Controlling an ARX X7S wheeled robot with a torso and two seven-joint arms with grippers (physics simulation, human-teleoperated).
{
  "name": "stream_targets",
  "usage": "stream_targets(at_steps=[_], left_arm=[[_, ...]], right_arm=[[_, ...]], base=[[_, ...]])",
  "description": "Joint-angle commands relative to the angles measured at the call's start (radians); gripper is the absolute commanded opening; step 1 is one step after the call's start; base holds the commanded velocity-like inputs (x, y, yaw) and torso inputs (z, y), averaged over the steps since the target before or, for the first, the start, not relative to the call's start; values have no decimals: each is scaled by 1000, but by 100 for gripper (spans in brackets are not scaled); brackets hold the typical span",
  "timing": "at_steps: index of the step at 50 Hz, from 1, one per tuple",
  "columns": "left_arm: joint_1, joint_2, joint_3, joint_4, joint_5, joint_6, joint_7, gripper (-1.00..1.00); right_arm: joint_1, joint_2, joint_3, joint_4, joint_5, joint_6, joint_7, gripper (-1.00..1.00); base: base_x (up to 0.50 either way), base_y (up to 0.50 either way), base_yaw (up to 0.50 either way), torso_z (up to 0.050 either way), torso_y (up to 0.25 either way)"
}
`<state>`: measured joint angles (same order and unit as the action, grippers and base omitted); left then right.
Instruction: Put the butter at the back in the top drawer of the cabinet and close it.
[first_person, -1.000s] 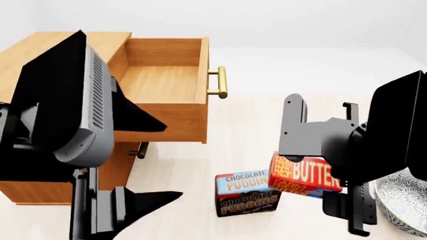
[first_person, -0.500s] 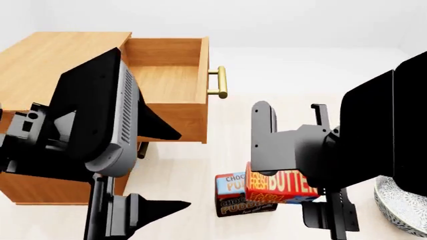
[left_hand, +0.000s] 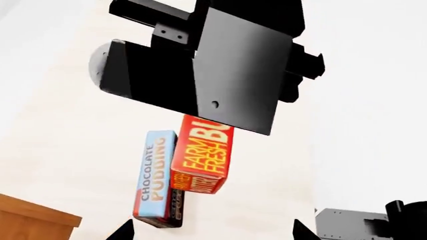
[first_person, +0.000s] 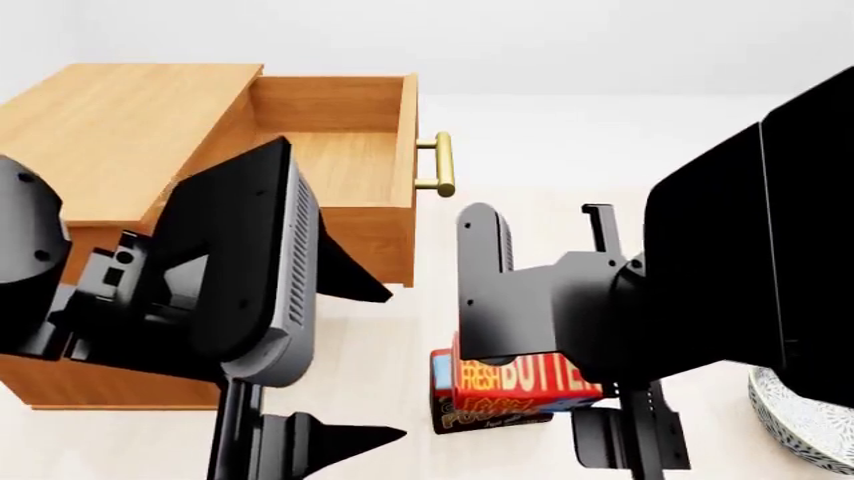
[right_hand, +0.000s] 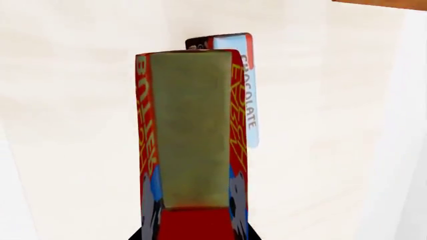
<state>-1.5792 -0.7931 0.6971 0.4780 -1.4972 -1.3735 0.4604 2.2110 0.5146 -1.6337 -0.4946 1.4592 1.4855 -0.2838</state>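
Carrying the butter (first_person: 523, 380) clamped in the right pincer (right_hand: 193, 227), the arm holds the box up off the floor, in front of the pudding box (first_person: 447, 375) and well short of the open top drawer (first_person: 334, 165) of the cabinet (first_person: 107, 120). The main risk I see is on the way over: the box could clip the drawer's front panel or its brass handle (first_person: 442, 163) if it travels too low, or twist in the grip, since only its lower end appears held in the right wrist view. The left arm also crowds the drawer's near side, so the two arms could collide. The left pincer (left_hand: 210, 232) shows only two dark tips set apart, seemingly open and empty. Much of the butter is masked by the right arm in the head view.
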Motion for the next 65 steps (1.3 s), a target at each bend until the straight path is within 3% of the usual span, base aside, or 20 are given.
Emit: stream_targets(at_steps=[1, 65], left_arm=[[27, 18, 16, 4, 29, 36, 13, 100], [158, 66, 100, 5, 196, 190, 77, 100]], right_arm=[[27, -17, 23, 3, 1, -16, 27, -100], [60, -28, 67, -1, 47, -30, 47, -100]], base=[[0, 0, 0, 0, 0], [0, 0, 0, 0, 1]])
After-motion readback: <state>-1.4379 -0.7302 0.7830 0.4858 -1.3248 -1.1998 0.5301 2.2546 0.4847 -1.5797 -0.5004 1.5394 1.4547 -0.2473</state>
